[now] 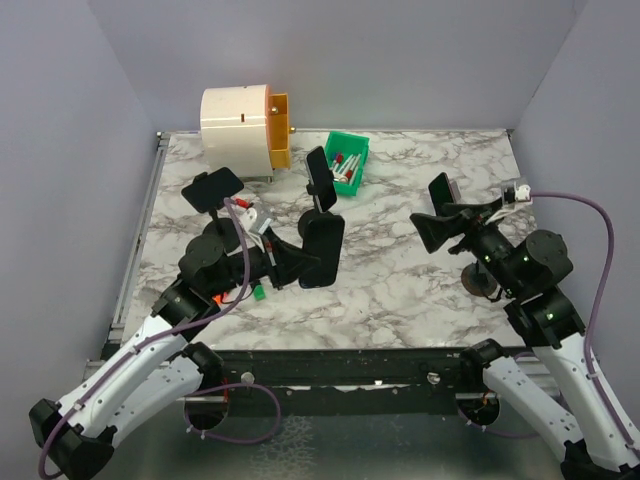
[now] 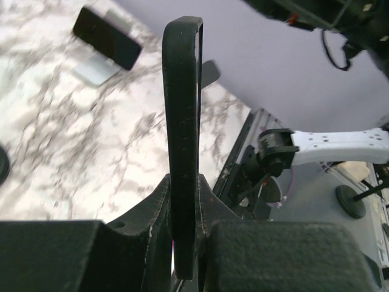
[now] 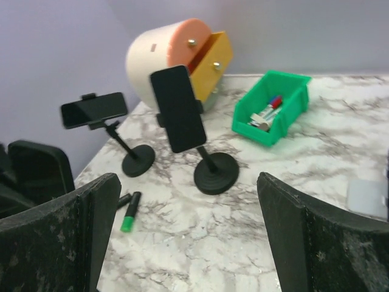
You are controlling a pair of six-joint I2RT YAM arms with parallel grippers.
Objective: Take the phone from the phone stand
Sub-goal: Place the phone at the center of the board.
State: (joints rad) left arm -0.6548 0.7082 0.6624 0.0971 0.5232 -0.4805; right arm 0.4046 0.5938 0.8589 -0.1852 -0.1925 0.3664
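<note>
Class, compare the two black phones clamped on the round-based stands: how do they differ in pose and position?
The left phone is clamped sideways, long edge roughly level; the middle phone stands upright, leaning slightly. The left phone sits nearer the side wall; the middle phone is in front of the drawer unit, closer to the green bin. Both are black, screens dark, on black round-based stands.

Robot lab work cell. A marble-patterned table (image 1: 400, 290) is boxed in on three sides by plain lilac walls (image 1: 400, 60). A left arm (image 1: 130, 370) and a right arm (image 1: 560, 370) are bolted to a dark metal rail (image 1: 330, 368) at the near edge, with purple cables (image 1: 598, 215) left looping loose. Staged props are laid out: a green bin (image 1: 348, 137) of pens (image 3: 267, 112), a round drawer unit (image 1: 235, 125), phone stands (image 3: 216, 172) on black bases.
</note>
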